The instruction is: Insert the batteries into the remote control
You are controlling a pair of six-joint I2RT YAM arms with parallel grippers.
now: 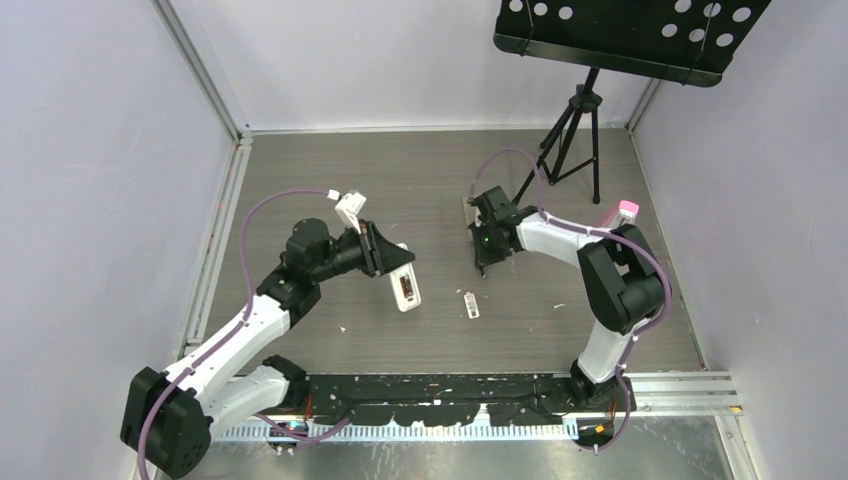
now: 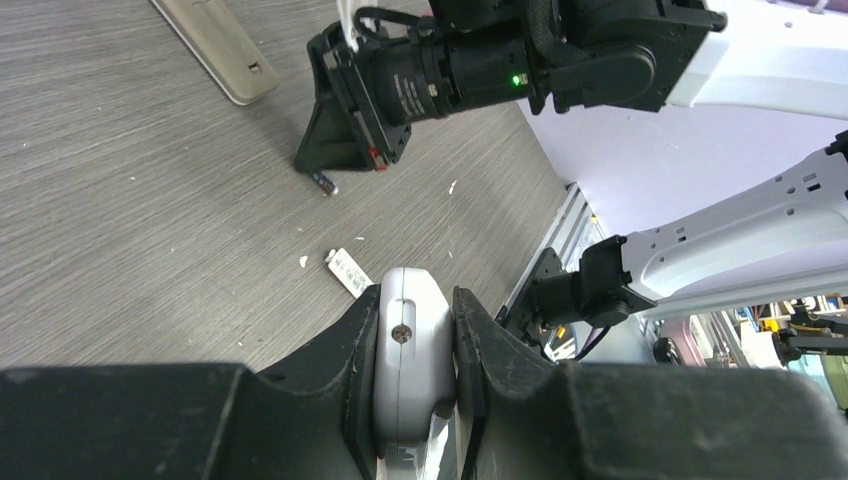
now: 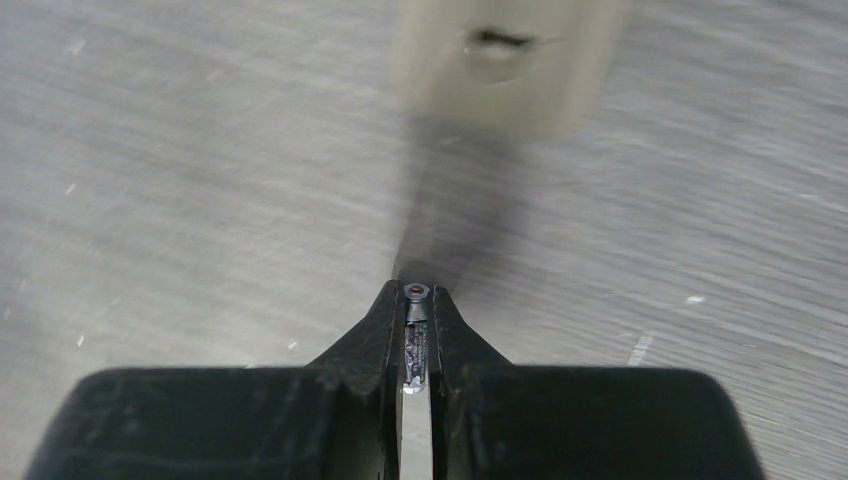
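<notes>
My left gripper (image 1: 385,255) is shut on the remote control (image 1: 404,284), a white bar held off the table with its dark recess facing up. In the left wrist view the remote's white end (image 2: 411,345) with a small screw is clamped between the fingers. My right gripper (image 3: 416,300) is down at the table, shut on a thin dark battery (image 3: 415,335) with a metal end, which lies lengthwise between the pads. In the top view this gripper (image 1: 485,264) is right of the remote. In the left wrist view a battery (image 2: 322,182) shows at its fingertips.
A tan bar (image 2: 215,45) lies on the table behind the right gripper, blurred in the right wrist view (image 3: 510,60). A small white labelled strip (image 1: 470,304) lies between the arms. A pink object (image 1: 622,212) and a music-stand tripod (image 1: 575,130) are at the back right.
</notes>
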